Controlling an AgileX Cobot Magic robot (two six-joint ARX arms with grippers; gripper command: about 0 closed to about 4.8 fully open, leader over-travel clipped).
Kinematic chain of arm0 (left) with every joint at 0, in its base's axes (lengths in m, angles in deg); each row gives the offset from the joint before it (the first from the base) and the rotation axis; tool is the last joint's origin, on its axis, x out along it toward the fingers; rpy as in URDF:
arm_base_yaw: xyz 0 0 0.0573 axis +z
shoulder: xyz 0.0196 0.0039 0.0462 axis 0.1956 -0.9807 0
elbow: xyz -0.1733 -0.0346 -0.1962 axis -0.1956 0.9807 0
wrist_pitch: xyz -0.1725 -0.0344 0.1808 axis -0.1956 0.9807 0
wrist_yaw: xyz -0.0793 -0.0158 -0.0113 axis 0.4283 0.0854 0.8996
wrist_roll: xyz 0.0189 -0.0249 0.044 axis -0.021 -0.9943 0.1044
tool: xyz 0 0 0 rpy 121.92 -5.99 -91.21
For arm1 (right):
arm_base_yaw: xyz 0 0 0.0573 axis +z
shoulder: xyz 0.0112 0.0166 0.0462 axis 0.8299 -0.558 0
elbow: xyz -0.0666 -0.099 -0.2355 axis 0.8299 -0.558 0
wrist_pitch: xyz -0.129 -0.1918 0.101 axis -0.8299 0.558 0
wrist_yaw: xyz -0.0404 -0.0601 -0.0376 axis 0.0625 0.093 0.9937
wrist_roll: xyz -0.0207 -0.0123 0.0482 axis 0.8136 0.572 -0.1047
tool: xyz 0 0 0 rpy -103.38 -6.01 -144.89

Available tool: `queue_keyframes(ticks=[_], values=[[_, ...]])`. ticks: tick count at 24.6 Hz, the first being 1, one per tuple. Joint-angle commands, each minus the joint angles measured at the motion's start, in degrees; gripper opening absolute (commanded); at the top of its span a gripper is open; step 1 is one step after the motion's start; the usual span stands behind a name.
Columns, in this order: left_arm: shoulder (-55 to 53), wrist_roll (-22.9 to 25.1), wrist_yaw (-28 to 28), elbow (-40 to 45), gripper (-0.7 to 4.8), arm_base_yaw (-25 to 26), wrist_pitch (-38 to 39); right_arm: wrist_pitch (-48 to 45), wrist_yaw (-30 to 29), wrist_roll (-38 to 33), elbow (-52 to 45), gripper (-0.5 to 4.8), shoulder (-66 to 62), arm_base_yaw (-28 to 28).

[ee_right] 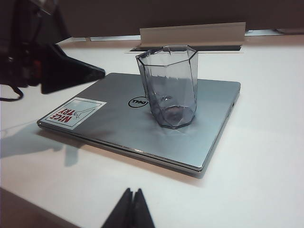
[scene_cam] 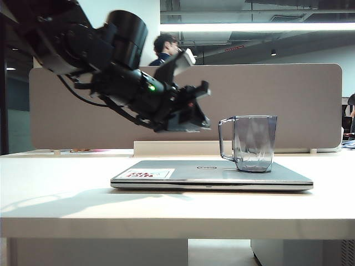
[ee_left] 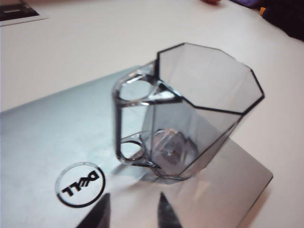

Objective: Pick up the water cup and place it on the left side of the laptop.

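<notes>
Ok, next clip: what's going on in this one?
A two-armed robot is going after the water cup, which stands upright on the closed laptop, handle toward the left arm. The left pincer hovers in the air beside the handle with its jaws apart, holding nothing. The right pincer is shut and sits back from the laptop, low over the table. The cup has not been lifted yet.

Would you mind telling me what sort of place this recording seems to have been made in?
Most likely an open-plan office. A beige desk divider panel backs the white table, a person sits behind it under a ceiling strip light, and a closed laptop lies on the table.
</notes>
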Motion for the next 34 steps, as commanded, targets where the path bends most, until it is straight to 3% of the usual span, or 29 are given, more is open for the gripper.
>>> queue_keyframes(ticks=[1, 8, 20, 34], values=[[-2.8, 3.5, -5.1, -2.9, 1.21, -2.3, -0.8, -0.6, -0.1, 0.0, -0.3, -0.05, 0.1, 0.1], [-6.1, 4.0, -12.7, -3.3, 1.21, -4.3, -5.4, -0.6, -0.1, 0.0, -0.3, -0.05, 0.1, 0.1], [-8.9, 3.3, -12.3, -3.5, 1.21, -4.2, -10.8, -0.5, -0.3, 0.0, -0.3, -0.05, 0.1, 0.1], [-14.2, 2.1, -12.5, -10.3, 1.21, -4.2, -10.8, 0.2, -0.3, 0.0, -0.3, -0.05, 0.1, 0.1]])
